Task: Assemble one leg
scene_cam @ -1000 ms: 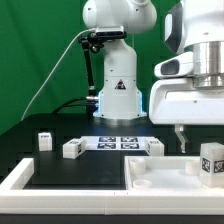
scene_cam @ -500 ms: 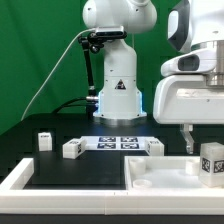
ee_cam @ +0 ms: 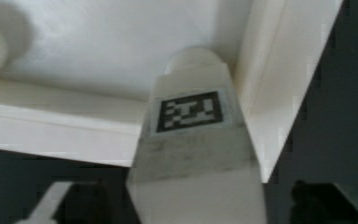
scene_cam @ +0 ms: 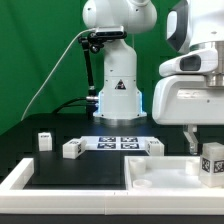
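Note:
A leg (scene_cam: 212,160), a stubby white post with a square tag, stands at the exterior view's right edge on the large white panel (scene_cam: 160,176). My gripper (scene_cam: 196,142) hangs just above and beside it, and one dark finger (scene_cam: 189,140) shows to the leg's left. In the wrist view the same leg (ee_cam: 194,120) rises between my two dark fingers (ee_cam: 51,205). The gripper (ee_cam: 190,202) is open, with gaps on both sides of the leg. Three more legs lie on the black table: one (scene_cam: 45,140), another (scene_cam: 72,148) and a third (scene_cam: 153,146).
The marker board (scene_cam: 118,142) lies flat on the table between the loose legs. The robot's white base (scene_cam: 118,95) stands behind it, with a cable running off to the exterior view's left. A raised white rim (scene_cam: 20,178) edges the table's front left.
My gripper has moved a little toward the exterior view's right, closer to the leg on the panel. The legs and the panel have not moved.

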Motion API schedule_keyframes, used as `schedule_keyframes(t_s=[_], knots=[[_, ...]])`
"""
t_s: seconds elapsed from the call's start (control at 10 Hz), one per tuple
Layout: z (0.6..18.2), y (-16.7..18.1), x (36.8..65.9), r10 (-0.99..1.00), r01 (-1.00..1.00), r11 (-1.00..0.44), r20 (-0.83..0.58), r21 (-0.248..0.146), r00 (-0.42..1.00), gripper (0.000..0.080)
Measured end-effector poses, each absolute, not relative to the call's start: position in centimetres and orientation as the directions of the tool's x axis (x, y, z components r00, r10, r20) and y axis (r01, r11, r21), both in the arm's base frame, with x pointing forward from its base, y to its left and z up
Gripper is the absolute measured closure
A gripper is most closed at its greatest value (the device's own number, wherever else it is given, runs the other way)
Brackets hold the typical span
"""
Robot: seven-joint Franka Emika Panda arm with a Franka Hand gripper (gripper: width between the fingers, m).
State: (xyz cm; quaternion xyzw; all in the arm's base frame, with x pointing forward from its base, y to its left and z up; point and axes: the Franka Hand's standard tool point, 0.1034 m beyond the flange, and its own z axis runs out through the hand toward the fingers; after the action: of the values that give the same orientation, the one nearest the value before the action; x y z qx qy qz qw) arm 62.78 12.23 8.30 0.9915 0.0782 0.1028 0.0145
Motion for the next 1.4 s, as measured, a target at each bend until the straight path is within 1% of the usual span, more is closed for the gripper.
schedule_keyframes(t_s=[0.1, 0.2, 0.3, 0.5, 0.7, 0.9, 1.1, 1.3, 1.4], knots=[[8.3, 12.2, 62.8, 0.151, 0.145, -0.988, 0.202, 0.043, 0.968, 0.0482], [8.3, 12.2, 62.8, 0.121, 0.116, -0.993, 0.203, 0.037, 0.972, 0.0482], [8.3, 12.2, 62.8, 0.111, 0.107, -0.994, 0.203, 0.035, 0.973, 0.0508], [8.2, 12.0, 62.9, -0.111, -0.112, -0.994, 0.210, -0.010, 0.971, 0.0508], [8.1, 11.7, 63.1, -0.371, -0.366, -0.928, 0.209, -0.064, 0.905, 0.0508], [8.1, 11.6, 62.9, -0.561, -0.554, -0.827, 0.197, -0.093, 0.804, 0.0508], [8.1, 11.4, 62.6, -0.764, -0.756, -0.643, 0.165, -0.123, 0.623, 0.0508], [8.1, 11.1, 62.6, -0.877, -0.869, -0.478, 0.135, -0.130, 0.462, 0.0507], [8.1, 11.0, 62.5, -0.905, -0.897, -0.423, 0.119, -0.131, 0.409, 0.0507]])
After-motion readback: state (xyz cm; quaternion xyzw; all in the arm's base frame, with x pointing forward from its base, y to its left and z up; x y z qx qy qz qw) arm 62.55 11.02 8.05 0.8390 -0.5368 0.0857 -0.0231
